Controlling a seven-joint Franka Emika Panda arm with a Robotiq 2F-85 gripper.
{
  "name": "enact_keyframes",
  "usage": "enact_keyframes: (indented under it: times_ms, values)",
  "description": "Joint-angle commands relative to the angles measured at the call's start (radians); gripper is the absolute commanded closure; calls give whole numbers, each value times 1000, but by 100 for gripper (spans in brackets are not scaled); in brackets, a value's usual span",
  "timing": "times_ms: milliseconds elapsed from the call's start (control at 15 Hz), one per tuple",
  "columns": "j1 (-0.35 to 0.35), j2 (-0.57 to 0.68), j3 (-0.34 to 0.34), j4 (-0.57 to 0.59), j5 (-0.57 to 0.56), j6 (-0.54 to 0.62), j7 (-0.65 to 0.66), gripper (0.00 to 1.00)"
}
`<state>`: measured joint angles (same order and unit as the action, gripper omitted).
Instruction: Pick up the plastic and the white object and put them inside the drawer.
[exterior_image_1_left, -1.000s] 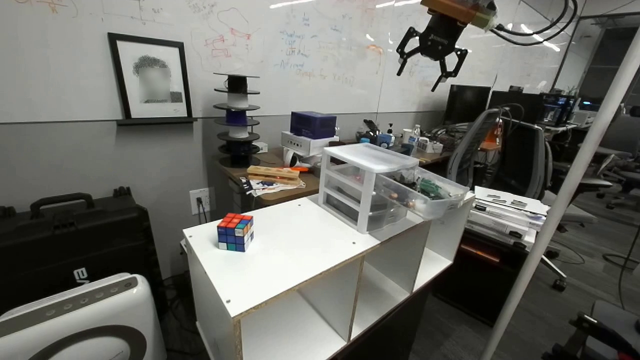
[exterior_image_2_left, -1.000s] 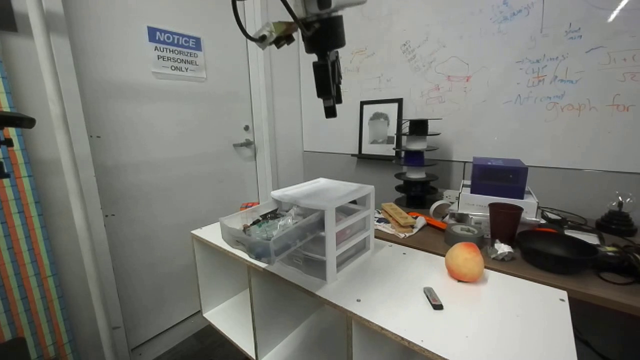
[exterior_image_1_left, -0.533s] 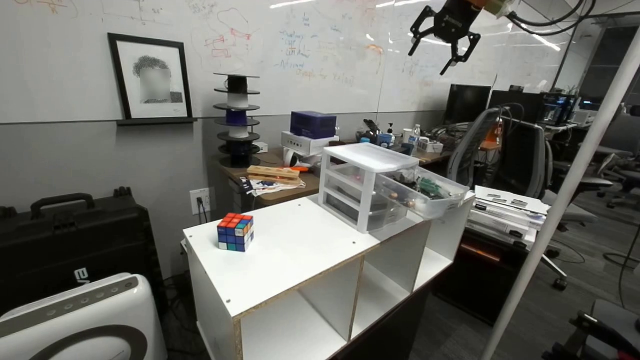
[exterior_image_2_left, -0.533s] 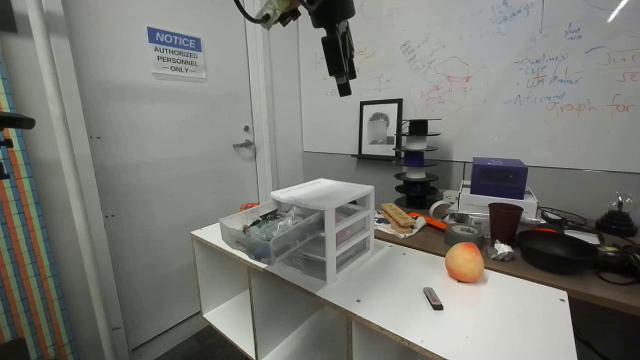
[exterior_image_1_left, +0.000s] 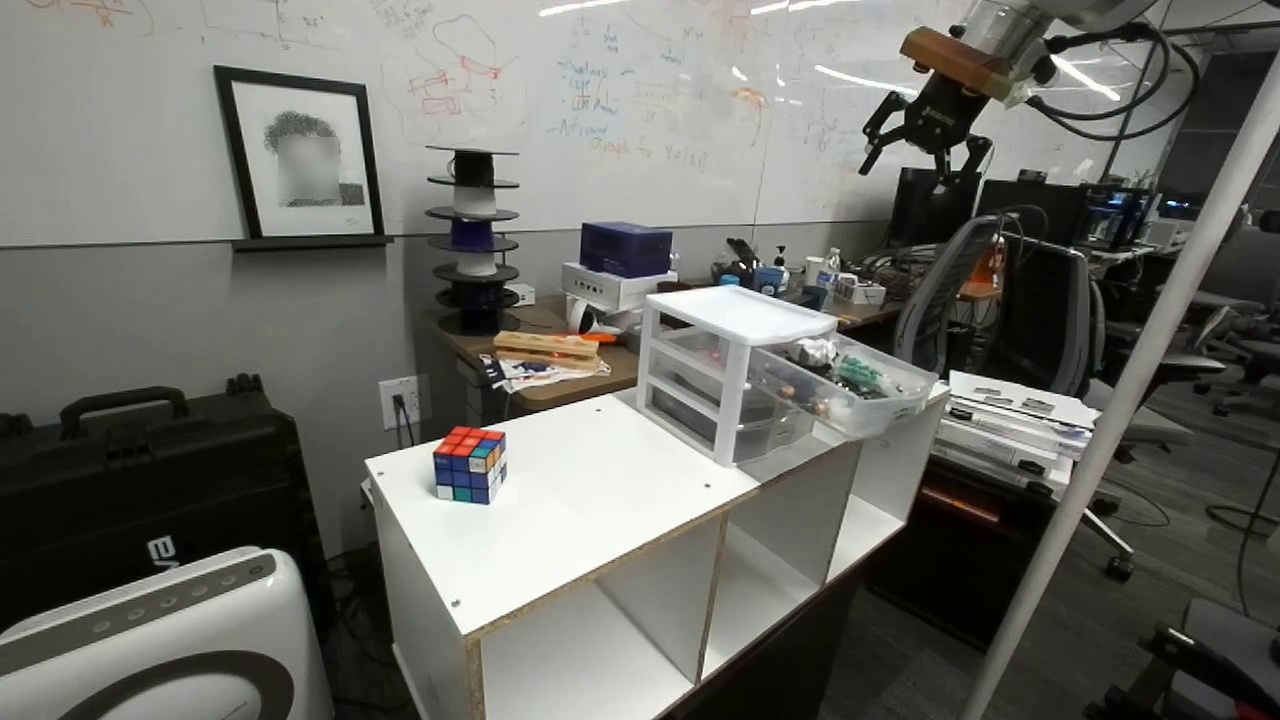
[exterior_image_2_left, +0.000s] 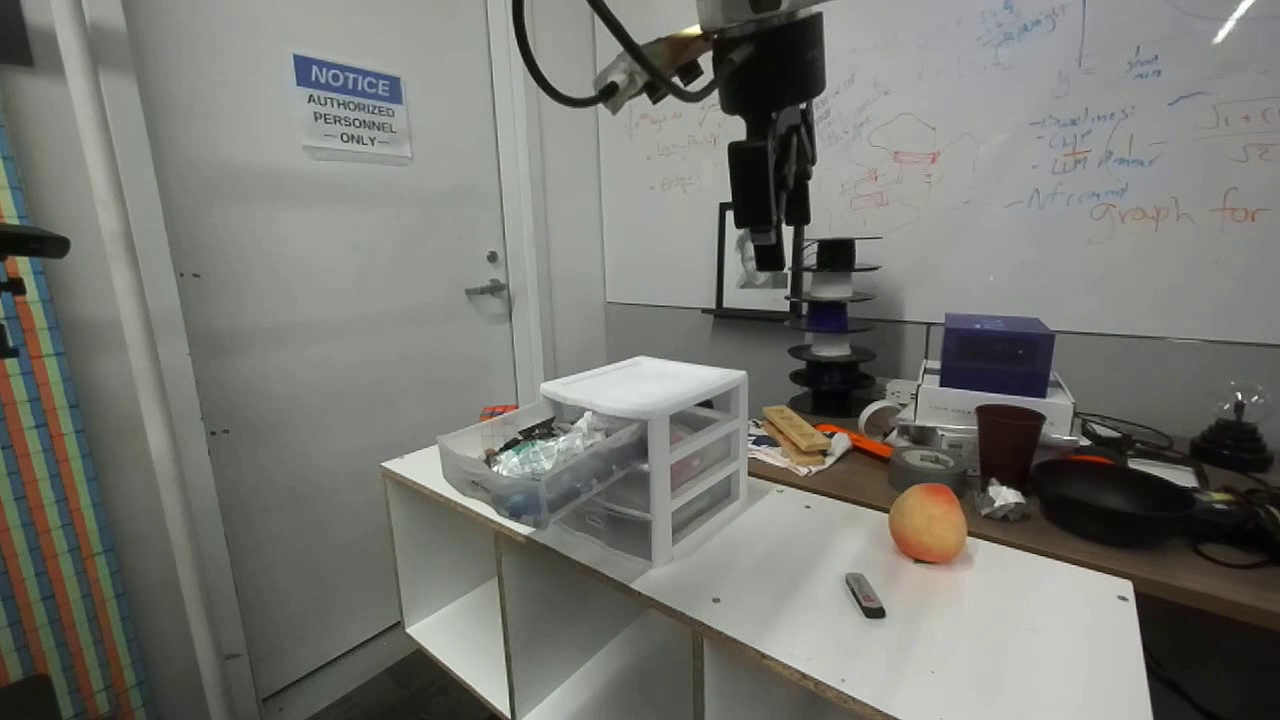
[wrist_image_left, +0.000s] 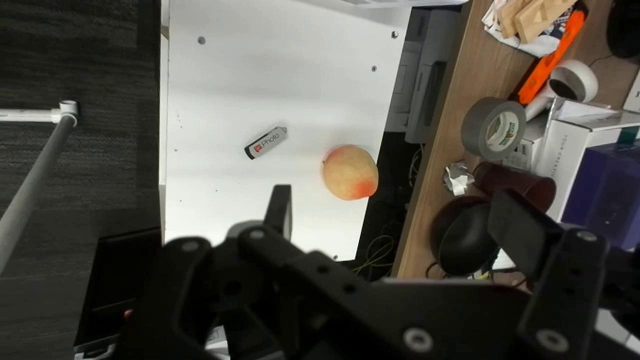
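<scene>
The drawer (exterior_image_1_left: 885, 412), the pulled-out top one of a three-drawer translucent unit, shows in both exterior views (exterior_image_2_left: 595, 482). It holds a jumble of crumpled whitish, shiny plastic (exterior_image_2_left: 545, 452), green and dark bits, and a crumpled white piece (exterior_image_1_left: 815, 350). Which of these the task's plastic and white object are, I cannot tell. My gripper (exterior_image_1_left: 905, 180) is open, with nothing between its fingers, high above the cabinet. It also hangs well above the unit's height in an exterior view (exterior_image_2_left: 780, 240). Its spread fingers show in the wrist view (wrist_image_left: 395, 210).
A peach (wrist_image_left: 350, 172) and a USB stick (wrist_image_left: 266, 143) lie on the white cabinet top (wrist_image_left: 280, 75). A Rubik's cube (exterior_image_1_left: 470, 464) sits at its other end. A wooden desk beside it bears a pan (wrist_image_left: 462, 235), cup (exterior_image_2_left: 1008, 445), tape (exterior_image_2_left: 928, 470) and crumpled foil (exterior_image_2_left: 1002, 501).
The open gripper first rose, then came lower again while moving right in both exterior views, away from above the drawer. The unit's lid and the drawer's contents look brighter now.
</scene>
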<state>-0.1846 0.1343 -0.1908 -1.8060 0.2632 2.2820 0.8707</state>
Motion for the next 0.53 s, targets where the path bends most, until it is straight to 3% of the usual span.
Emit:
enact_keyframes:
  times_ms: [0, 267, 467]
  values:
    - [2, 1, -2, 5, 1, -4, -1, 0]
    - [4, 0, 0, 6, 2, -4, -1, 0]
    - [6, 46, -6, 28, 27, 80, 93, 0]
